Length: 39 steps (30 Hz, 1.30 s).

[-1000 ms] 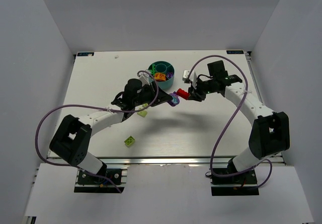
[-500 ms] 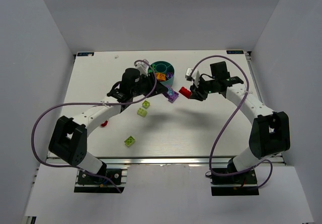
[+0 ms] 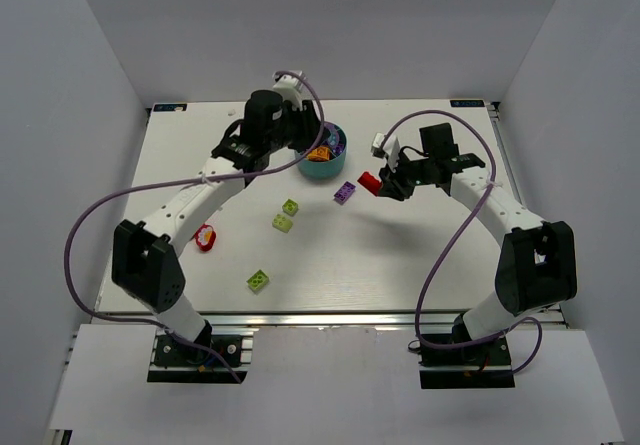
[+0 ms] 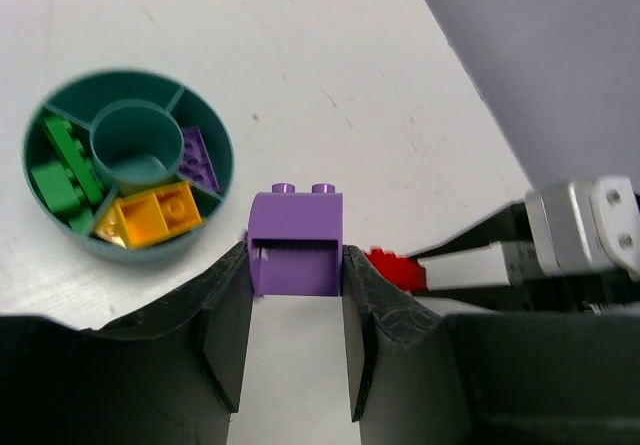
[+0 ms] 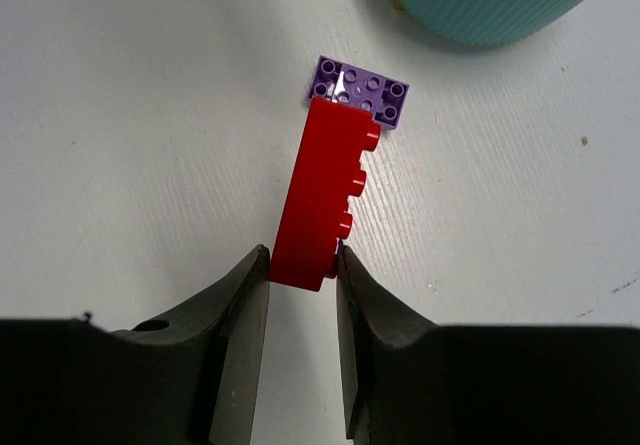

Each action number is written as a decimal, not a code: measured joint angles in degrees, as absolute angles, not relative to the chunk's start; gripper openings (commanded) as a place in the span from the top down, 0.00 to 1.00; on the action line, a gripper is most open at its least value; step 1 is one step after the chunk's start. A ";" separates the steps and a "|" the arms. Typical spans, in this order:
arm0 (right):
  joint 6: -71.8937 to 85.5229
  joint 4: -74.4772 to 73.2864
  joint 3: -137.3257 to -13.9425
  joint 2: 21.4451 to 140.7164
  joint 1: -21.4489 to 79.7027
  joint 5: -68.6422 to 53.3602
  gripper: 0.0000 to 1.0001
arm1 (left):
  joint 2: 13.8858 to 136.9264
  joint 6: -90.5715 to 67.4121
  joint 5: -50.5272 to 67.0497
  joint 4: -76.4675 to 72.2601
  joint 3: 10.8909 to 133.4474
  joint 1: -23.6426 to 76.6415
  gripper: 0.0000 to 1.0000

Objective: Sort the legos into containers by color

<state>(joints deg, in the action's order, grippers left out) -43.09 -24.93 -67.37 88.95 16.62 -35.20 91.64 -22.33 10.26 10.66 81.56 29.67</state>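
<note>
- Checking left gripper point(image 4: 296, 265) first: what's in the jaws?
- Narrow, clamped on a purple brick point(image 4: 296, 240), studs facing away. It's up by the bowl point(image 4: 222, 180), looks just beside the rim, not over a wedge.
- Target?
- Purple wedge point(image 4: 198, 160), which already has one purple piece. Orange sits in the next wedge, dark green on the far side. The slot is tight, so I'd centre the brick over it, go low, then release, or it may bounce into the orange.
- Right gripper point(image 5: 300, 260)?
- Jaws pinching a red brick point(image 5: 322, 193) by one end, hanging above the table point(image 5: 120, 85), over a flat purple brick point(image 5: 358, 90) lying near the bowl.
- Risk?
- Both arms are close to the bowl. I'd hold the right one back until the left clears.
- Leftovers?
- Lime bricks point(image 3: 283, 223) loose mid-table.
</note>
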 measured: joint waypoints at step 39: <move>-40.42 -23.75 -67.26 88.95 15.70 -33.41 1.00 | 111.81 -4.32 1.41 33.47 106.37 32.88 1.00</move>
